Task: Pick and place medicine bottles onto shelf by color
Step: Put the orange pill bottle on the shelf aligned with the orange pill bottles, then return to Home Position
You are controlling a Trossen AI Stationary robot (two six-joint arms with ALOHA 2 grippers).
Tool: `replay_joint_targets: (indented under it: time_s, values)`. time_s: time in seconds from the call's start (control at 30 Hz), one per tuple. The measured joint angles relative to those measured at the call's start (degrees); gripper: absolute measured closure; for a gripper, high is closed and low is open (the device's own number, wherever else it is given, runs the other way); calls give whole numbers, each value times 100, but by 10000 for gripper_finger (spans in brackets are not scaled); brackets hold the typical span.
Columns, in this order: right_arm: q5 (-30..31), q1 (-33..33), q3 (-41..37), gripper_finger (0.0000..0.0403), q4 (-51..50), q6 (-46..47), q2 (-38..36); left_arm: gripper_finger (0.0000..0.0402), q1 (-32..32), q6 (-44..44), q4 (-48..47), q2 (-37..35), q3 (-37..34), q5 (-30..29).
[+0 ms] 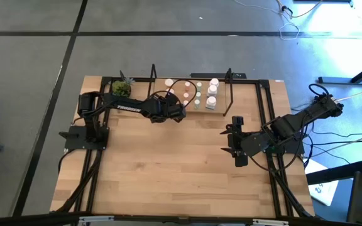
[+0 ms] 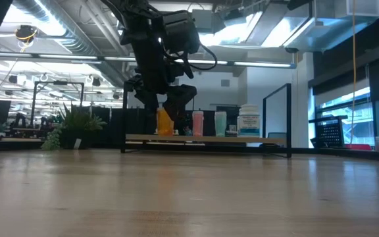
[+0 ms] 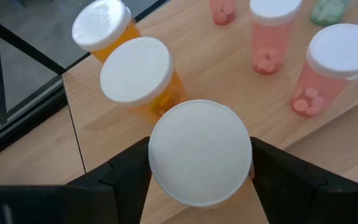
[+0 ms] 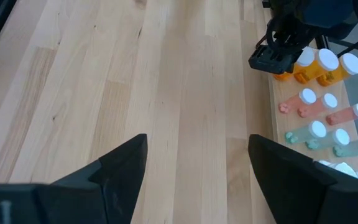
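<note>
Left gripper (image 3: 199,171) closed on orange bottle (image 3: 199,152) at shelf (image 3: 92,106) edge, beside two orange bottles (image 3: 138,78). Right gripper (image 4: 197,168) held wide open, empty, over table (image 4: 166,74). "TROSSEN" legible on left arm.

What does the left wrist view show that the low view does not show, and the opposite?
Of the two, only the left wrist view shows the white cap of the bottle between the left gripper's fingers, and two more orange bottles standing close behind it.

Of the two, only the low view shows the potted plant, the shelf's black end frame, and a white bottle.

Both show the shelf, the held orange bottle, and pink bottles.
</note>
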Motion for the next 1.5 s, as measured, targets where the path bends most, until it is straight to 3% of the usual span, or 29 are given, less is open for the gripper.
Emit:
replay_joint_targets:
  time_s: [0.53,0.97,1.3,1.5]
  values:
    - [0,-2,0,122,0,-1,0,114,0,0,16,-8,2,-107]
    - [-2,-1,0,122,9,0,-4,107,-186,369,13,-561,2,-157]
    - [-1,-1,0,122,15,0,-4,108,-1035,839,59,-1485,12,-343]
    - [-2,-2,0,122,19,0,-4,116,-1853,1272,-469,-2160,3,-23]
